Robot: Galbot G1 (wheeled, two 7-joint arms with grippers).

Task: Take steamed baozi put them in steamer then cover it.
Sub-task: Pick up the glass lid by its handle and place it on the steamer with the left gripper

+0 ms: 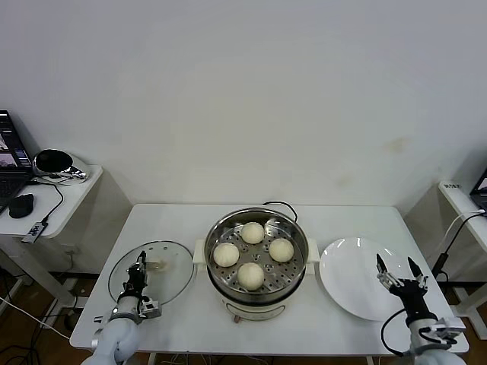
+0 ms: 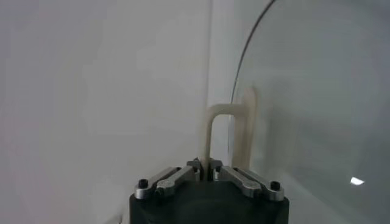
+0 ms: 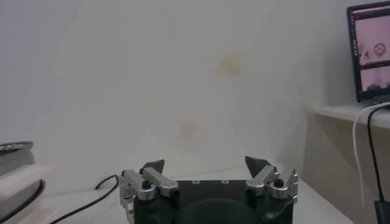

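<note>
Four cream-white baozi sit on the perforated tray inside the steel steamer at the table's middle. The clear glass cover lies flat on the table left of the steamer. My left gripper is over the cover, shut on its cream-white bar handle; the glass rim shows beside it. My right gripper is open and empty, raised over the near right edge of the white plate; its fingertips stand wide apart.
An empty white plate lies right of the steamer. A black cord runs behind the pot. A side table with a laptop, mouse and headset stands at far left; another small table with cables at far right.
</note>
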